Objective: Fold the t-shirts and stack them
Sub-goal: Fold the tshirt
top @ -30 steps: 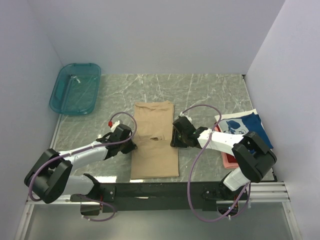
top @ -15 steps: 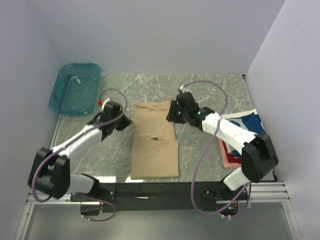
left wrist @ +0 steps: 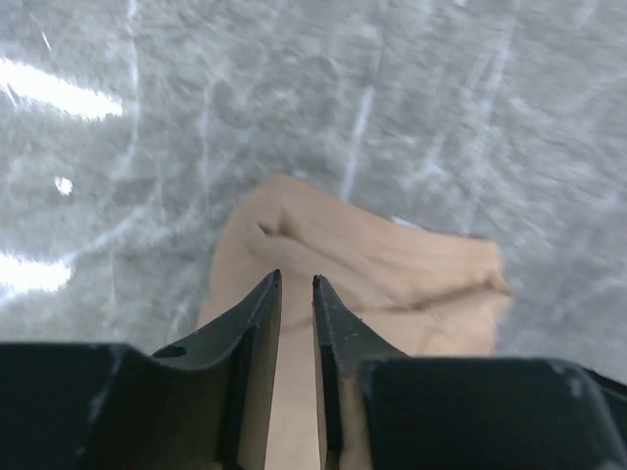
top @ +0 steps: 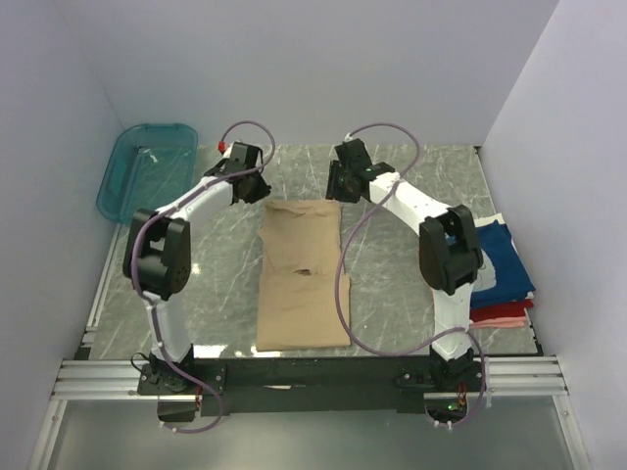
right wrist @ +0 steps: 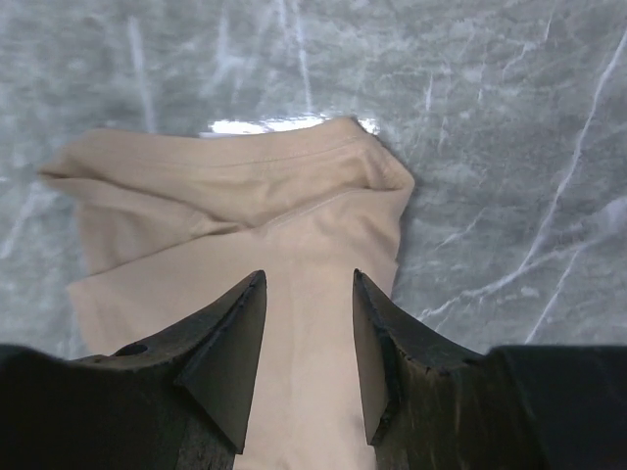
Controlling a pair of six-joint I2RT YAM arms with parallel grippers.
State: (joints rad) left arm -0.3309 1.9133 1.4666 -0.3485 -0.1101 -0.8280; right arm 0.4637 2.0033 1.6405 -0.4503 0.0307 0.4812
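The tan t-shirt [top: 304, 274] lies on the table as a long folded strip, its far end rumpled. My left gripper [top: 257, 188] hovers at the shirt's far left corner. In the left wrist view its jaws [left wrist: 296, 277] stand a narrow gap apart and empty, above the tan cloth [left wrist: 392, 264]. My right gripper [top: 334, 186] hovers at the far right corner. In the right wrist view [right wrist: 309, 274] it is open wider and empty, above the tan cloth [right wrist: 245, 196]. A navy shirt with white print [top: 502, 257] lies on red and pink shirts [top: 500, 311] at the right edge.
A teal plastic basket [top: 147, 172] sits at the far left corner of the marble table [top: 411, 176]. Grey walls close in the back and both sides. The arms' cables arch over the far half of the table.
Both arms swept from the sides of the shirt's middle up to its far end. The shirt has stayed where it was. The right arm still covers part of the pile at the right.
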